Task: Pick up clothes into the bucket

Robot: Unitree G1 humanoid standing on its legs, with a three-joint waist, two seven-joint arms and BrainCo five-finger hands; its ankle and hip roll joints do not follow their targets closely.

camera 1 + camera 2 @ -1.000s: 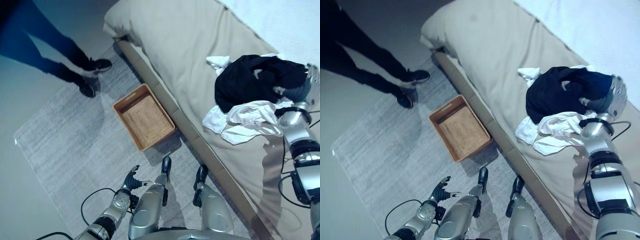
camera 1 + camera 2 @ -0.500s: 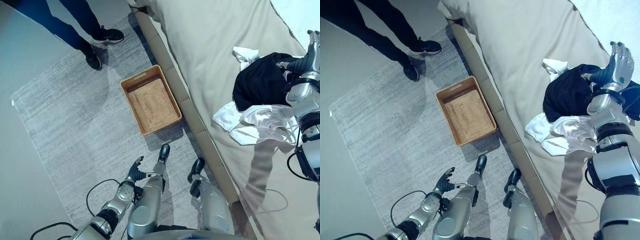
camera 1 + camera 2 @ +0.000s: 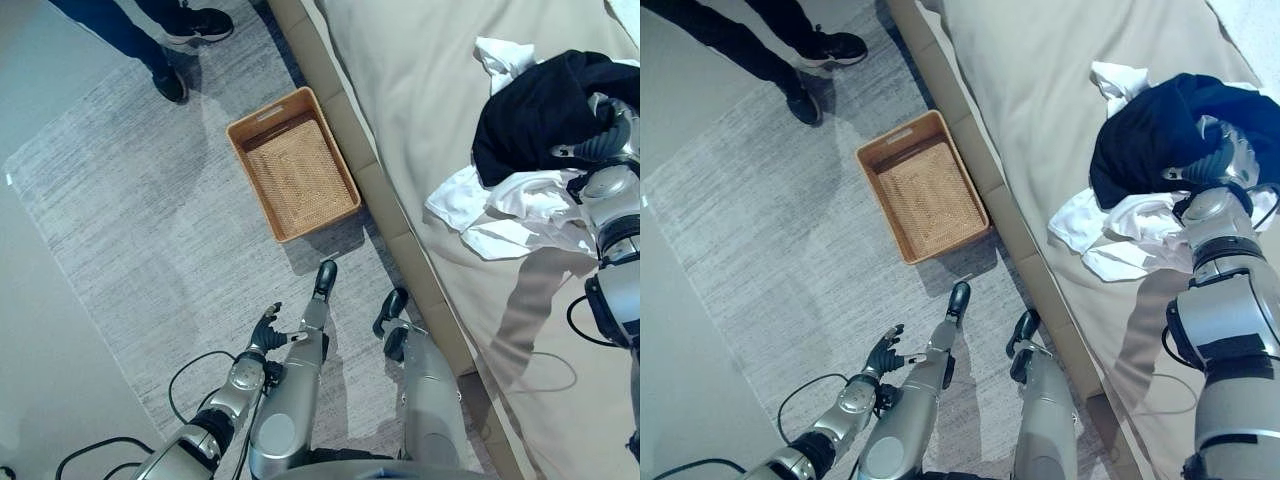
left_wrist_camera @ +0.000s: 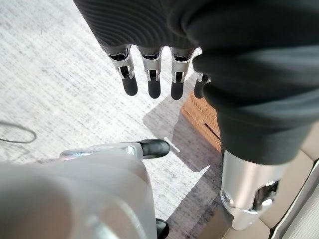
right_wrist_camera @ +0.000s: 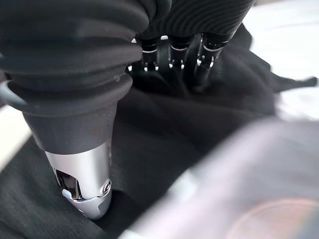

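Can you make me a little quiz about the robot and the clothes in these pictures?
1. True or false: the basket already has clothes in it.
2. Which cloth is the right hand on? A) the black cloth B) the white cloth C) the rug
3. Fill in: the clothes lie on the ____.

Key:
1. False. The basket on the rug holds nothing.
2. A. In the right wrist view the fingers sink into the black cloth.
3. Bed. The left hand hangs open over the rug.
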